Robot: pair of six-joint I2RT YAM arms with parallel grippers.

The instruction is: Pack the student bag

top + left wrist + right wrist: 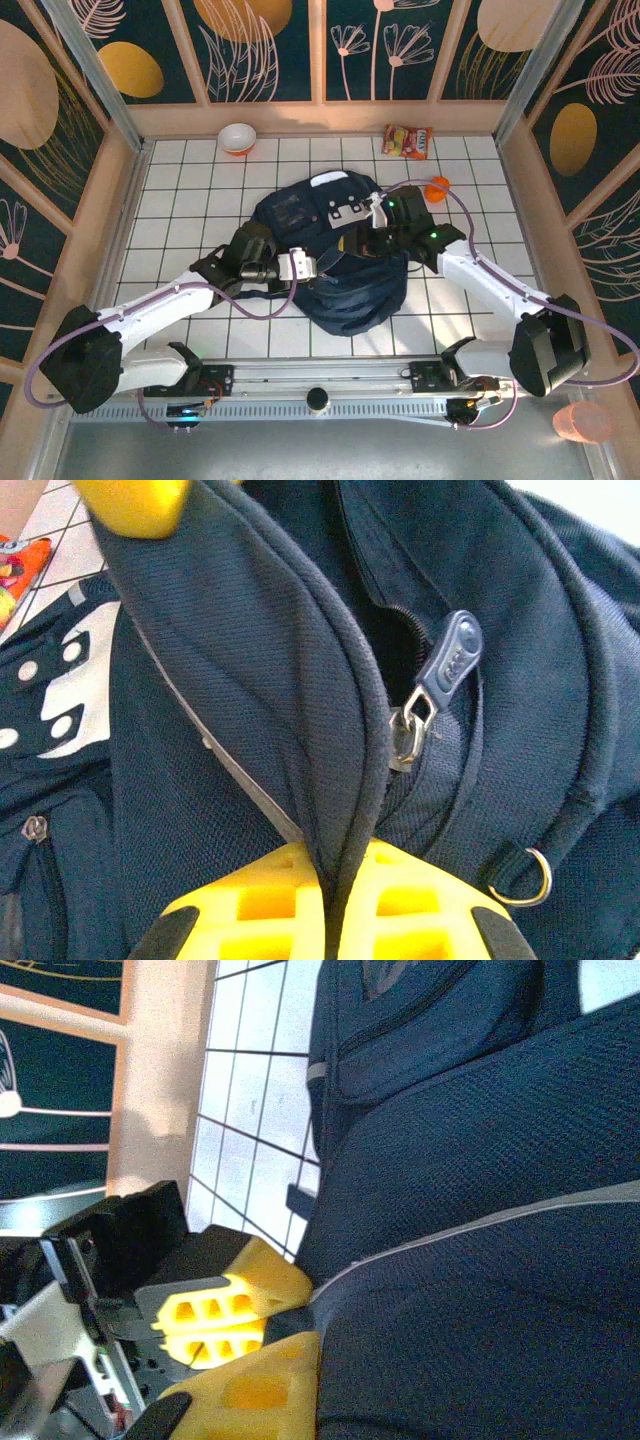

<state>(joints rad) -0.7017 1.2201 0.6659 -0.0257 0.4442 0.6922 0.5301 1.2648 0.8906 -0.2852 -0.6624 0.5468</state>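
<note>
The student bag, a big navy-blue backpack with a light grey buckle patch, lies in the middle of the tiled table. My left gripper reaches into it from the left. In the left wrist view the left gripper is shut on an upright fold of the bag's navy fabric, beside a grey zipper pull and a metal D-ring. My right gripper comes in from the right. In the right wrist view the right gripper is pinched on the bag's edge by its grey piping.
A white and orange bowl stands at the back left. At the back right lie a red snack packet and an orange ball just behind the right arm. Wooden walls enclose the table on three sides.
</note>
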